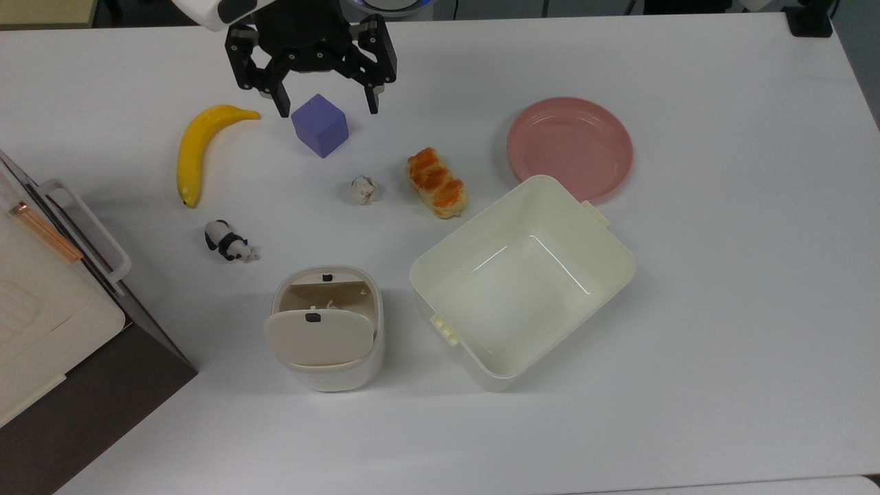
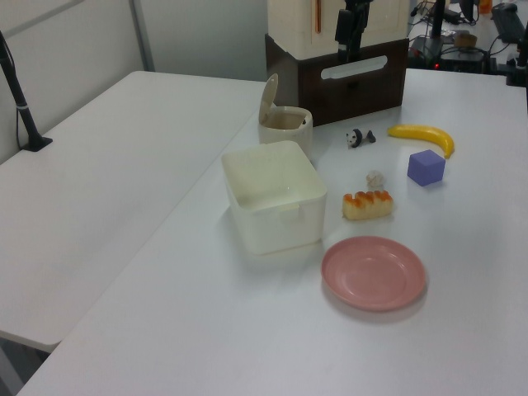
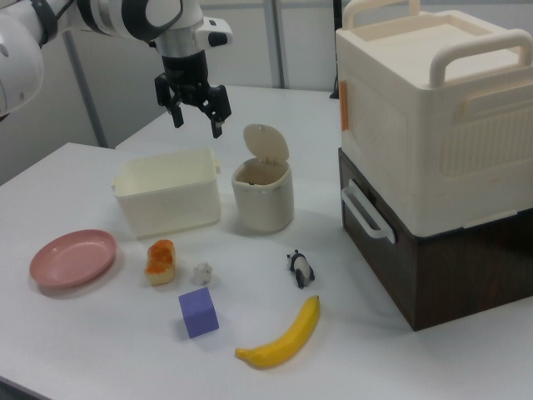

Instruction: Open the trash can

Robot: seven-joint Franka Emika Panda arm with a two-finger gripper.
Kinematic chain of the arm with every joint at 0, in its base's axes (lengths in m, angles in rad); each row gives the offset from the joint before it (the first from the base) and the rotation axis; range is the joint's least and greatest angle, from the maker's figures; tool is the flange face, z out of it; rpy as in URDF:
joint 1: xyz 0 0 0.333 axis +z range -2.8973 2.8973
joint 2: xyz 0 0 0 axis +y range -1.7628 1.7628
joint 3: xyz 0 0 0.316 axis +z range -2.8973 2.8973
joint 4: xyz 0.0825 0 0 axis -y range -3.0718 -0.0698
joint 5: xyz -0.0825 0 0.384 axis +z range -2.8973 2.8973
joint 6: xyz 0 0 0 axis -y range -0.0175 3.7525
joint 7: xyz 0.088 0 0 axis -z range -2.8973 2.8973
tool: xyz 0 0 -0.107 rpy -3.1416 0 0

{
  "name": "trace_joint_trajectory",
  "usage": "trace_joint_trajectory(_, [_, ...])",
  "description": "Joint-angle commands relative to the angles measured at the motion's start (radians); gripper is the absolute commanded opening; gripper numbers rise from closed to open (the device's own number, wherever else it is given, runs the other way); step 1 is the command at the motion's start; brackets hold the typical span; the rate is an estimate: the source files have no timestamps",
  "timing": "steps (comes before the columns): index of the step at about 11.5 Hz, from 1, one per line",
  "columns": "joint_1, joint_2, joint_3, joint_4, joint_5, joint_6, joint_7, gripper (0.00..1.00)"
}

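Currently the gripper (image 1: 324,106) hangs above the white table (image 1: 722,275) with its two black fingers (image 1: 281,104) spread wide apart and nothing between them. In the top view it is near the upper edge, over the purple cube (image 1: 320,126); in the right view the gripper (image 3: 196,121) is high up, above the far side of the scene.

The trash can (image 1: 326,328) stands upright on the table, low and left of centre in the top view, just beside the lidless cream tub (image 1: 522,280) on the top view's right. Its beige lid (image 1: 320,337) is raised on its hinge, exposing the inside. In the right view the trash can (image 3: 262,193) has its lid (image 3: 266,143) tilted up and back.

Other items on the table:
- a banana (image 1: 196,148), on the top view's left of the cube;
- a panda figurine (image 1: 228,242), between banana and trash can;
- a small crumpled white wad (image 1: 364,189);
- a bread roll (image 1: 436,182), near the tub;
- a pink plate (image 1: 569,147), its edge just beside the tub's far corner.

A cream box on a dark brown base (image 3: 433,158) stands at the top view's left edge.
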Motion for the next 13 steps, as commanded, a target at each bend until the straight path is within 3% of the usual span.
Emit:
trace_joint_trajectory(1, [0.014, -0.022, -0.005, -0.009, -0.019, -0.034, 0.016, 1.0])
trace_joint_trajectory(3, [0.017, -0.02, -0.005, -0.014, -0.028, -0.032, 0.08, 1.0])
trace_joint_trajectory(13, [0.04, -0.062, -0.01, -0.06, -0.036, -0.011, 0.141, 1.0])
